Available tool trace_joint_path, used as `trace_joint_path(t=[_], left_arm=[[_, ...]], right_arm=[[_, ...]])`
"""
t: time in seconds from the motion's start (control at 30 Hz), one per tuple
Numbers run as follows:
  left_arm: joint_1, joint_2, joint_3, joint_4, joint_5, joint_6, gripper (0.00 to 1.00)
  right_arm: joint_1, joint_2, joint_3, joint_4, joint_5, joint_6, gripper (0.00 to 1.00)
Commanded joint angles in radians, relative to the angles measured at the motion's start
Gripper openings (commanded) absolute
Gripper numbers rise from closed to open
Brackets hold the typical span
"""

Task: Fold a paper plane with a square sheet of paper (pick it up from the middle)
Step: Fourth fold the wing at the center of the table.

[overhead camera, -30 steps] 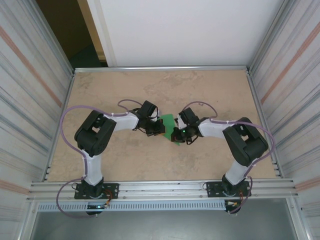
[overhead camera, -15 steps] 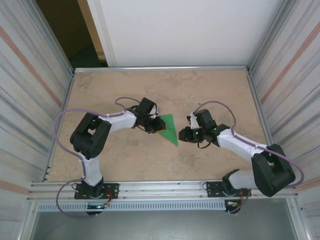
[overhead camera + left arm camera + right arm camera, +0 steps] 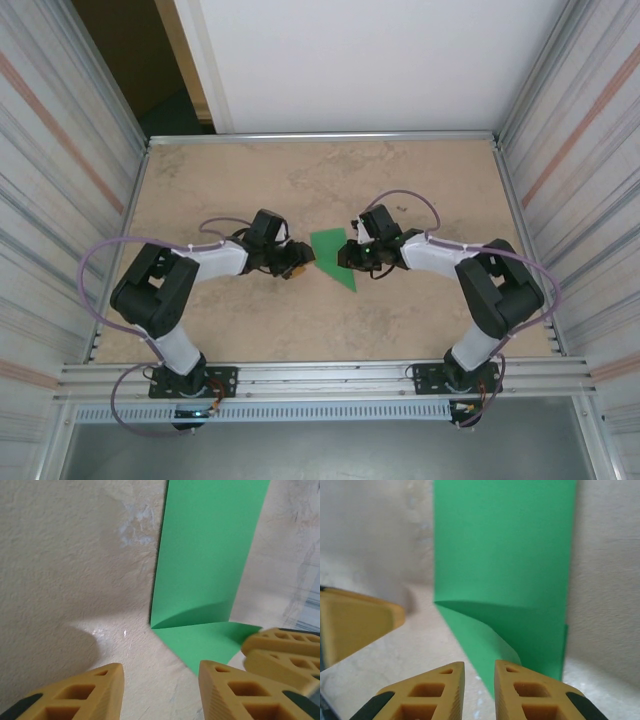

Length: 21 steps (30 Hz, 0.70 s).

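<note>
The square sheet of paper [image 3: 328, 248] is bright green and lies folded on the table, narrowing to a point at its near end. In the left wrist view the paper [image 3: 205, 555] shows a creased flap near my fingers. My left gripper [image 3: 296, 263] [image 3: 160, 672] sits just left of the paper, open, with bare table between its fingers. My right gripper [image 3: 346, 256] [image 3: 479, 667] is at the paper's right edge. Its jaws stand a narrow gap apart with nothing between them. A slightly raised flap of the paper [image 3: 505, 545] curls up beside its right finger.
The tan tabletop [image 3: 220, 180] is fenced by metal rails and ribbed walls [image 3: 60, 180] on both sides. The right gripper's yellow fingers [image 3: 280, 647] show in the left wrist view; a left finger [image 3: 355, 622] shows in the right wrist view.
Both grippers were shut at the paper a second ago. The left one has opened and backed off to the left. The right one swung away right, then returned to the paper's edge.
</note>
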Motion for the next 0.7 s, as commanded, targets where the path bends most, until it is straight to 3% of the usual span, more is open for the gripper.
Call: trace_joint_path(t=[0.0,0.43,0.67], left_arm=[[-0.006,0.010,-0.002,0.066,0.002,-0.035,0.44],[-0.021,0.081,0.044,0.079,0.028,-0.055,0.45],[-0.023,0.120,0.075,0.091,0.040,-0.064,0.35]], right_arm=[[-0.016,0.033,0.004,0.034,0.026,0.024,0.21],[-0.035,0.107,-0.027,0.028,0.015,0.041,0.18],[-0.037,0.110,-0.031,0.023,0.017,0.038,0.17]])
